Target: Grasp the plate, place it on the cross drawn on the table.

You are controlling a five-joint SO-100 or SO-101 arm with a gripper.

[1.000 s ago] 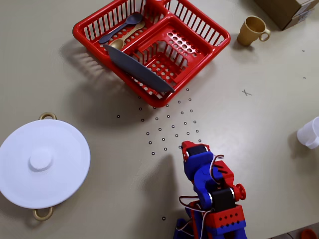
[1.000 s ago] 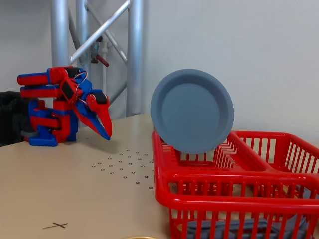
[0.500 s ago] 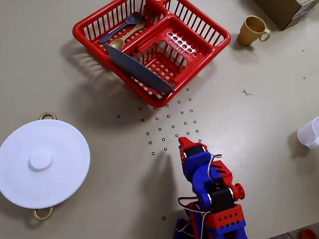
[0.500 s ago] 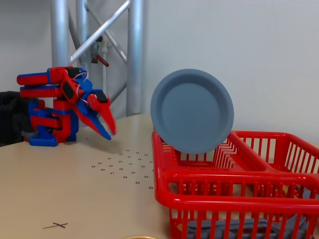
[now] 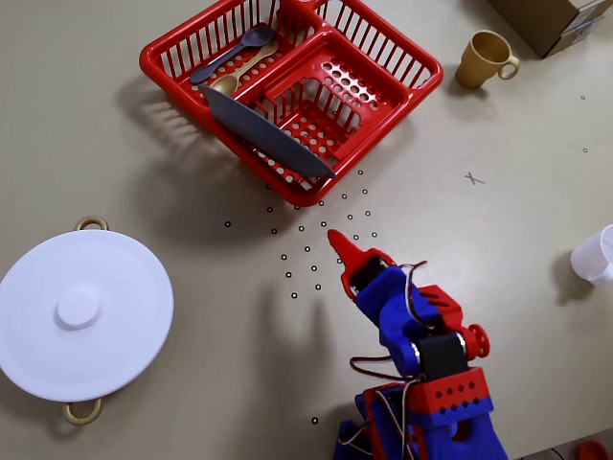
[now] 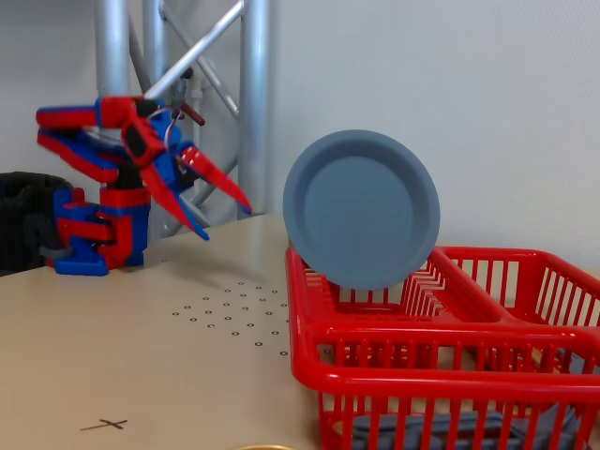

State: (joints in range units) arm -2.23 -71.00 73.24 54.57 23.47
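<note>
The slate-blue plate (image 5: 266, 134) stands upright on its edge in the red basket (image 5: 414, 59). The overhead view shows it as a thin dark blade; the fixed view shows its round face (image 6: 361, 208). My red-and-blue gripper (image 6: 223, 221) hovers open above the table with its jaws spread and nothing between them. In the overhead view the gripper (image 5: 340, 251) is over the ring dots, a short way short of the basket's near corner. The cross (image 5: 473, 178) is a small grey x on the bare beige table, right of the basket, and near the front left in the fixed view (image 6: 104, 425).
A large white lid (image 5: 81, 311) with gold handles lies at the left. Spoons (image 5: 235, 53) lie in the basket's far compartment. A yellow cup (image 5: 484, 59) and a cardboard box (image 5: 551, 19) sit at the top right, a white cup (image 5: 599, 254) at the right edge. A metal truss (image 6: 253, 103) rises behind the arm.
The gripper has risen off the table, reached toward the basket and opened its jaws. The plate has not moved.
</note>
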